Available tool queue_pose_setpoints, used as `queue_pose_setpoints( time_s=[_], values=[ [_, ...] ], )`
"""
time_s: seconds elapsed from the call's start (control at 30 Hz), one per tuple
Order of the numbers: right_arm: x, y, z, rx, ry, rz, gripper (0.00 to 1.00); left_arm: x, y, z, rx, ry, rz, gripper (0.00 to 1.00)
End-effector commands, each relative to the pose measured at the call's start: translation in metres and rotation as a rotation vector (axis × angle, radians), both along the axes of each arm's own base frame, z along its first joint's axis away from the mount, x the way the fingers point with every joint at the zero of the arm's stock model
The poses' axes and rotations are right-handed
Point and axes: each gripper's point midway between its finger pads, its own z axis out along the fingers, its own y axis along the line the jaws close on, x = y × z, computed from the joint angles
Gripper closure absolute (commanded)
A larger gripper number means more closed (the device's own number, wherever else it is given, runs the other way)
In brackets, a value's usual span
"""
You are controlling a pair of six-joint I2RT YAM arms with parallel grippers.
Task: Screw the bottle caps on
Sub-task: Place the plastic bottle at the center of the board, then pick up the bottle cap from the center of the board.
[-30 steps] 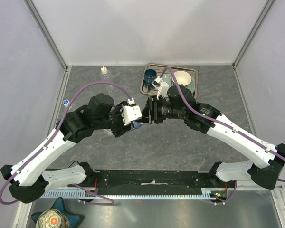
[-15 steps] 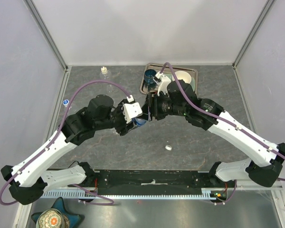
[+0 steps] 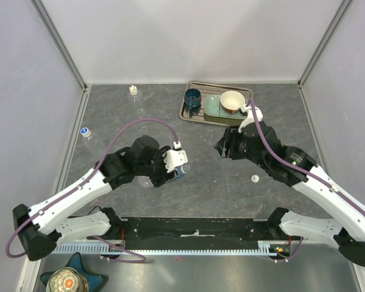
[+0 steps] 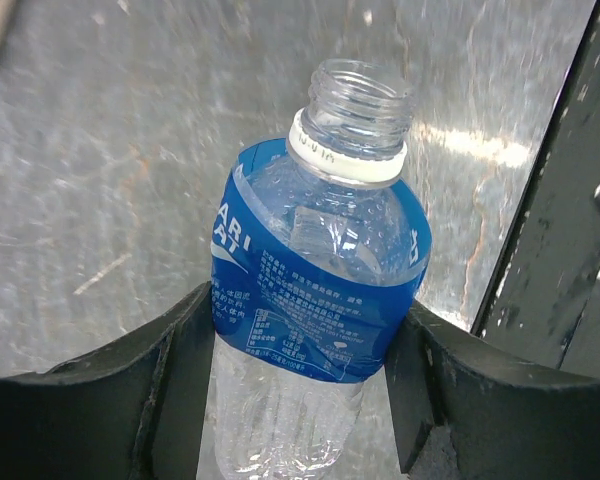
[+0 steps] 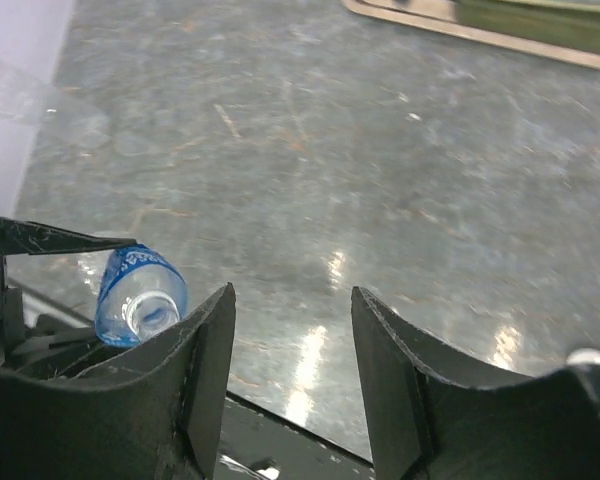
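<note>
My left gripper is shut on a clear bottle with a blue label, gripping it at the lower edge of the label. The bottle's threaded neck is bare, with only a white ring under it. In the top view that gripper and bottle sit left of centre. My right gripper stands open and holds nothing, apart from the bottle and to its right. The right wrist view shows the bottle's open mouth left of the spread gripper. One white bottle cap lies loose on the table under the right arm.
A metal tray at the back holds a dark blue cup and a white-and-tan bowl. A second clear bottle stands at the back left. A third bottle stands by the left wall.
The two grippers were together at the bottle's neck; the right one has opened and pulled away to the right. A white cap has dropped onto the table and rolled right. The left arm lowered the bottle.
</note>
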Motion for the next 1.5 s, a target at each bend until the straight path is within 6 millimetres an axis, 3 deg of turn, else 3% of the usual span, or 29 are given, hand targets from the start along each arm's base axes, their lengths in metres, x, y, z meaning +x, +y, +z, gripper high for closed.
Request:
queue_pose_setpoints(
  time_s=[0.0,0.2,0.27,0.33,0.43,0.5,0.57,0.6,0.63,0.73,0.8,1.0,1.2,1.23,1.3,1.33,1.37,1.47],
  values=[
    [0.000,-0.054,-0.025,-0.068,0.014,-0.250,0.43,0.010,-0.006,-0.047,0.139,0.037,-0.051,0.98],
    [-0.014,-0.103,-0.070,-0.120,0.103,-0.488,0.48,0.034,-0.035,-0.099,0.237,0.119,-0.070,0.98],
    [-0.015,-0.109,-0.081,-0.096,0.135,-0.567,0.53,0.043,-0.044,-0.109,0.235,0.110,-0.076,0.98],
    [-0.027,-0.126,-0.108,-0.180,0.219,-0.659,0.59,0.057,-0.063,-0.125,0.225,0.111,-0.079,0.96],
    [-0.036,-0.138,-0.131,-0.224,0.268,-0.724,0.58,0.067,-0.076,-0.124,0.210,0.099,-0.083,0.81],
    [-0.035,-0.142,-0.137,-0.192,0.268,-0.775,0.57,0.071,-0.082,-0.122,0.204,0.098,-0.084,0.77],
    [-0.036,-0.147,-0.147,-0.203,0.271,-0.803,0.50,0.074,-0.085,-0.116,0.191,0.083,-0.088,0.65],
    [-0.036,-0.148,-0.149,-0.209,0.272,-0.808,0.50,0.074,-0.085,-0.113,0.189,0.080,-0.089,0.57],
    [-0.036,-0.149,-0.153,-0.230,0.280,-0.807,0.50,0.073,-0.085,-0.110,0.186,0.079,-0.090,0.40],
    [-0.035,-0.152,-0.158,-0.256,0.293,-0.817,0.50,0.067,-0.083,-0.091,0.159,0.066,-0.110,0.06],
    [-0.034,-0.151,-0.160,-0.256,0.299,-0.820,0.48,0.062,-0.079,-0.082,0.150,0.057,-0.129,0.01],
    [-0.023,-0.144,-0.176,-0.277,0.334,-0.800,0.46,0.051,-0.073,-0.081,0.148,0.079,-0.149,0.01],
    [-0.014,-0.148,-0.197,-0.318,0.394,-0.819,0.53,0.045,-0.068,-0.038,0.084,0.016,-0.158,0.01],
    [-0.014,-0.152,-0.197,-0.312,0.398,-0.837,0.60,0.041,-0.070,-0.032,0.065,0.021,-0.170,0.01],
    [-0.007,-0.161,-0.183,-0.253,0.365,-0.886,0.63,0.036,-0.076,-0.027,0.030,0.048,-0.175,0.01],
    [-0.001,-0.161,-0.166,-0.192,0.328,-0.904,0.64,0.035,-0.085,-0.019,0.002,0.059,-0.188,0.01],
    [0.002,-0.163,-0.151,-0.140,0.290,-0.920,0.62,0.035,-0.094,-0.029,0.013,0.102,-0.182,0.01],
    [0.008,-0.177,-0.073,0.072,0.077,-0.964,0.56,0.037,-0.130,-0.026,-0.002,0.132,-0.211,0.01]
  ],
)
